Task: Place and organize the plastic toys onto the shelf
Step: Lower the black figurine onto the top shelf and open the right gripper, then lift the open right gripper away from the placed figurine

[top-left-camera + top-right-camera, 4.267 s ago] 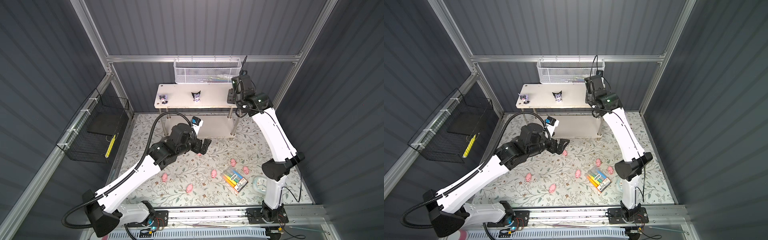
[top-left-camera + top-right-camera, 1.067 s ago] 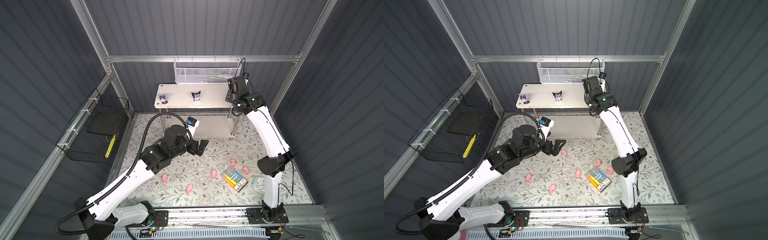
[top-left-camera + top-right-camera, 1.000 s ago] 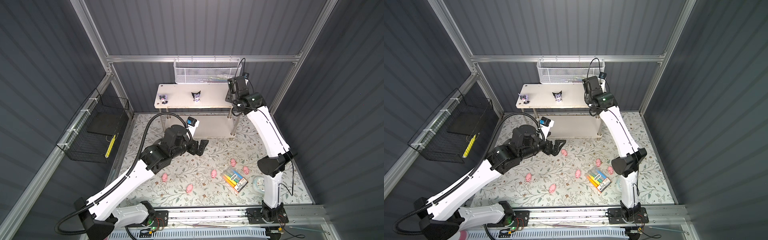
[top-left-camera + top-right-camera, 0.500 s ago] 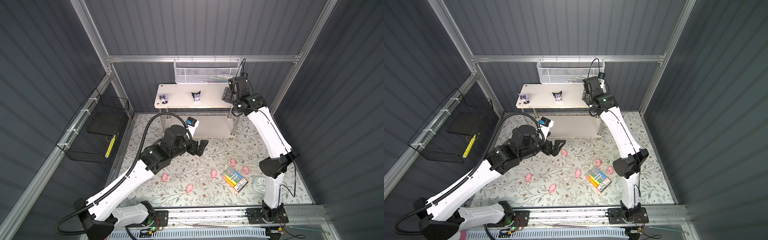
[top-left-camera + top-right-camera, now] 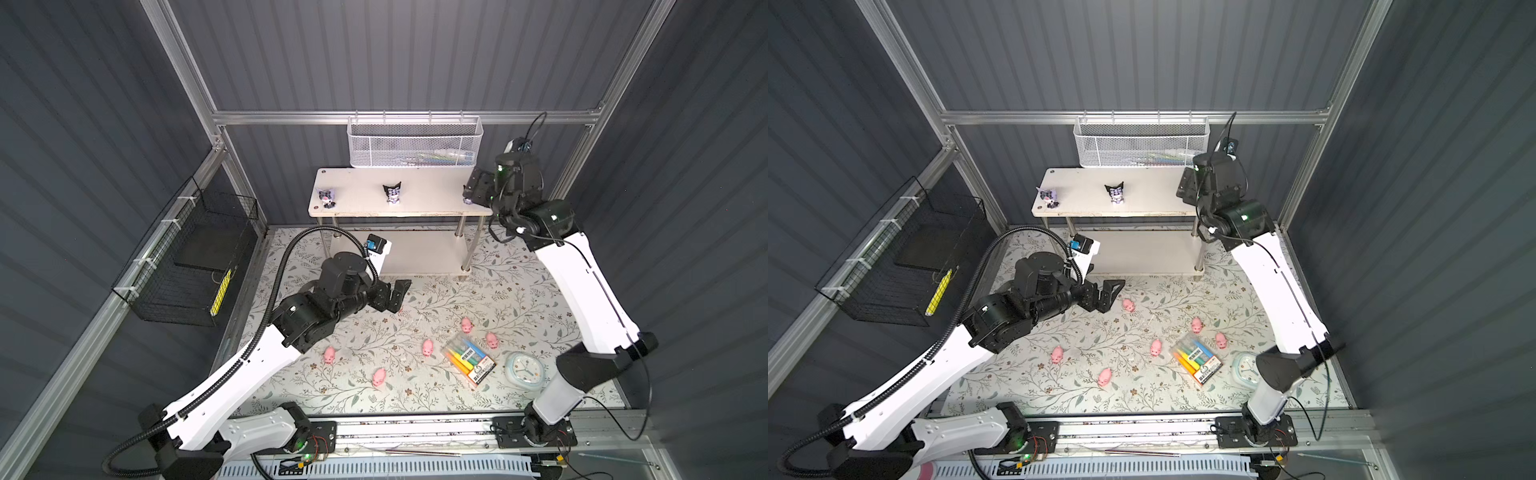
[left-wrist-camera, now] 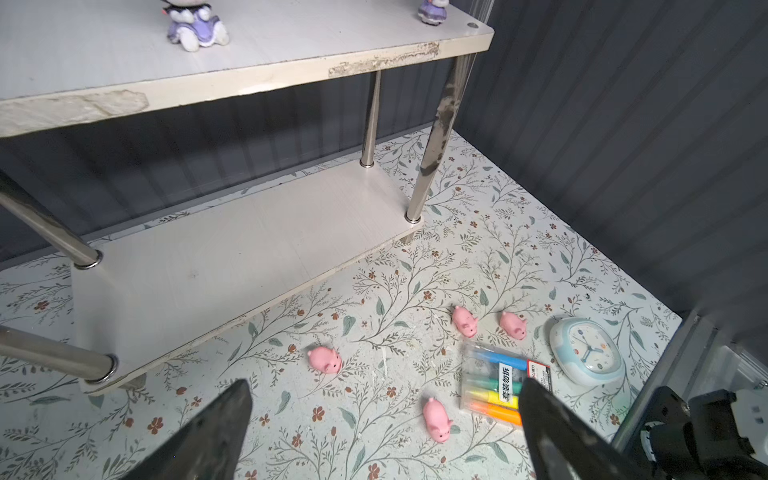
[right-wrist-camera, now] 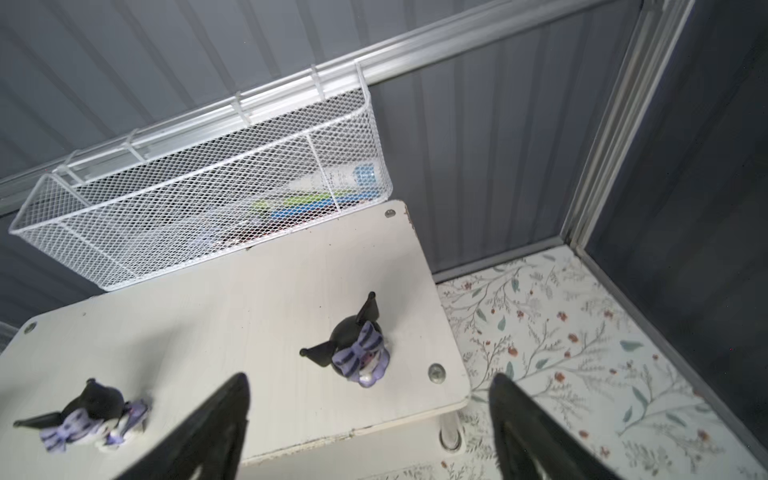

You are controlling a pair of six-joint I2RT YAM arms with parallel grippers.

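Note:
The shelf [image 5: 415,208] stands at the back. Three black-eared purple figurines stand on its top board; two show in both top views [image 5: 327,197] [image 5: 392,193], and the third [image 7: 357,353] stands free by the board's right end. My right gripper [image 7: 370,382] hovers open just over that one, touching nothing [image 5: 478,193]. Several pink pigs lie on the floral mat [image 5: 1128,305] [image 5: 1197,325] [image 5: 1057,354]. My left gripper [image 6: 384,386] is open and empty, high over the mat in front of the shelf's lower board [image 5: 395,297], with pigs [image 6: 325,360] [image 6: 436,419] ahead of it.
A pack of coloured markers [image 5: 469,359] and a round pale-blue clock [image 5: 524,370] lie on the mat at the front right. A white mesh basket [image 5: 415,143] hangs behind the shelf. A black wire basket [image 5: 187,266] hangs on the left wall.
My right gripper has opened and left the third figurine standing on the shelf's right end, then drawn back a little. The left arm has hardly moved in the last second.

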